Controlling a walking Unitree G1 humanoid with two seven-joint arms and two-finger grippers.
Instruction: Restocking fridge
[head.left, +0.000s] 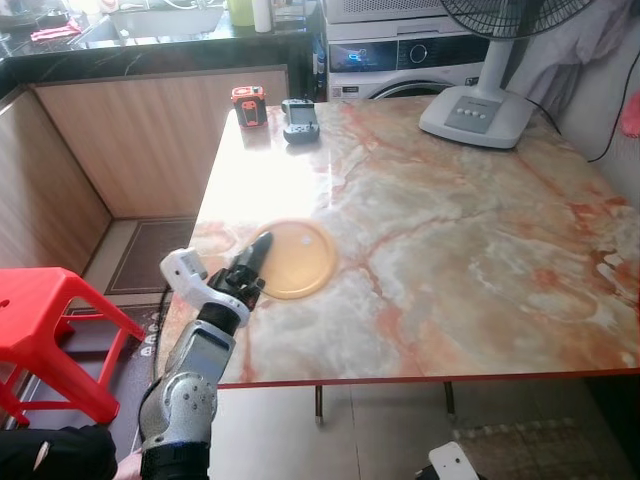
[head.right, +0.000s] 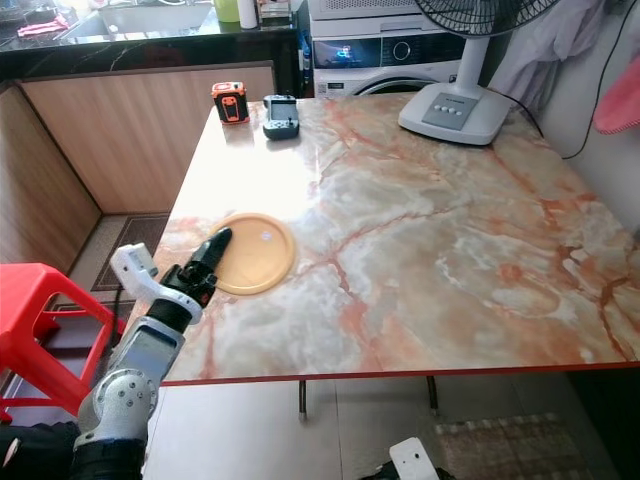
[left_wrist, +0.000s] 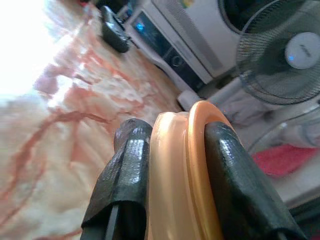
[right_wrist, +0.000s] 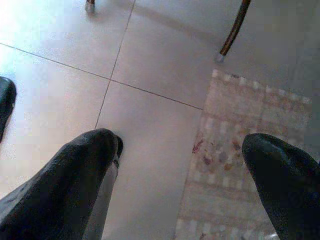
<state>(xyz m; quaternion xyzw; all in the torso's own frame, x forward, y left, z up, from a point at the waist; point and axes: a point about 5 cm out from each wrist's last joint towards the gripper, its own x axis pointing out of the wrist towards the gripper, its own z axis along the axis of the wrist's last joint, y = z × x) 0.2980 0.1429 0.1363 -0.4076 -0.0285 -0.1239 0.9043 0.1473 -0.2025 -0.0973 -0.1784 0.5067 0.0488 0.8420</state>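
My left gripper (head.left: 256, 252) pinches the rim of the orange plate (head.left: 300, 258) at the marble table's (head.left: 460, 250) near left edge. Wide bare marble runs ahead and to my right, open for passing. Far back, the fan base (head.left: 478, 114) blocks the right corner; an orange-black device (head.left: 249, 105) and a grey gadget (head.left: 300, 119) sit near the left rear edge. A red stool (head.left: 45, 325) crowds my left side. My right gripper (right_wrist: 175, 175) hangs spread over floor tile and a mat (right_wrist: 250, 165).

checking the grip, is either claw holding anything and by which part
The left claw pinches the orange plate by its near rim; the right claw hangs open, holding nothing.
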